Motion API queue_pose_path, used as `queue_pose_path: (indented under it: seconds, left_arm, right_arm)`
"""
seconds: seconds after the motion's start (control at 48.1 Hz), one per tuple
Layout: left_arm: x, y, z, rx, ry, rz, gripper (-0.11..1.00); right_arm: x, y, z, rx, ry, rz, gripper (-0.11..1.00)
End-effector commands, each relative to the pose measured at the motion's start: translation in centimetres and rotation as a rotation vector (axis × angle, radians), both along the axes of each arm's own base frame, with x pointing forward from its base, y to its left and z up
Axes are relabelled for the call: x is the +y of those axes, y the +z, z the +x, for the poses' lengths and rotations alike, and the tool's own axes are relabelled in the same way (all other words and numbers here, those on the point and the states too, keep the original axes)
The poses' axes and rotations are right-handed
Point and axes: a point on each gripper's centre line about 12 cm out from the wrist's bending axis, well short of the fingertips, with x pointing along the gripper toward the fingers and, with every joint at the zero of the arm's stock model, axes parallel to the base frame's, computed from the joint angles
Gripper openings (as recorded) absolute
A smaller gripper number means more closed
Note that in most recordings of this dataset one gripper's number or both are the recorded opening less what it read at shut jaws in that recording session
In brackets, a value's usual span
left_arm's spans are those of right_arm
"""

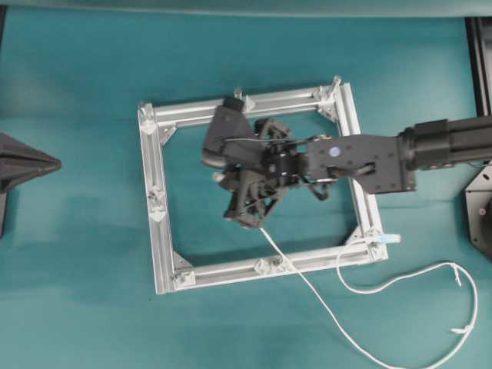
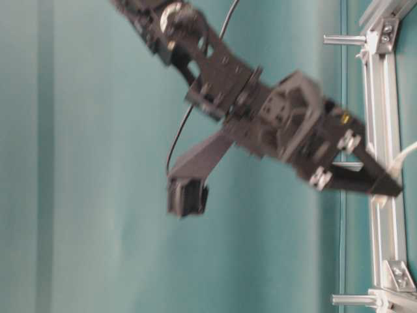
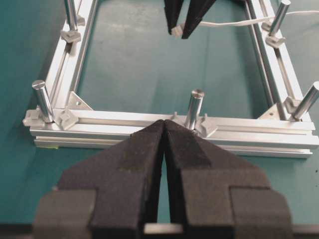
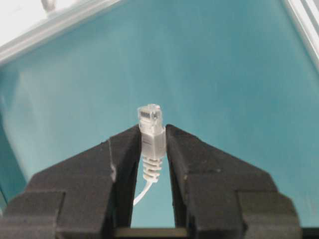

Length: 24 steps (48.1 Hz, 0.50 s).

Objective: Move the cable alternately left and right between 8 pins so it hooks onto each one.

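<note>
While right gripper [image 4: 152, 137] hangs over middle of frame [image 1: 254, 270], I see fingers clamped on cable [image 1: 323, 306] plug, clear tip poking out. Cable runs from there across near bar, loops on table, blue end [image 1: 390, 239] by corner pin [image 1: 374, 233]. Left gripper [image 3: 163, 130] pinched closed, holding nothing, just outside frame.

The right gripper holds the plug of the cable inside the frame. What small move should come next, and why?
Probably the right gripper, shut on the plug of the cable, should carry it toward the nearest pin on the frame and pass to one side of it. The cord trails out over the frame's bottom bar and appears hooked on no pin yet.
</note>
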Motion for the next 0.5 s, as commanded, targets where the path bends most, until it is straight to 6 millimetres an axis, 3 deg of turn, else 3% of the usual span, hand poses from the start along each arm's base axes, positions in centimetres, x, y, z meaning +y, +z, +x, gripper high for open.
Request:
queue_pose_path:
  seconds: [0.0, 0.208, 0.478]
  left_arm:
    - [0.0, 0.3, 0.1, -0.013, -0.001, 0.004, 0.0]
    - [0.0, 0.1, 0.1, -0.016, 0.0, 0.004, 0.0]
    - [0.0, 0.0, 0.1, -0.016, 0.0, 0.004, 0.0]
  right_arm:
    - [0.7, 2.0, 1.2, -0.031, 0.015, -0.01, 0.19]
    - [4.0, 2.6, 1.8, -0.023, 0.081, -0.013, 0.19]
    - [10.5, 2.6, 1.9, -0.01, 0.186, 0.022, 0.19]
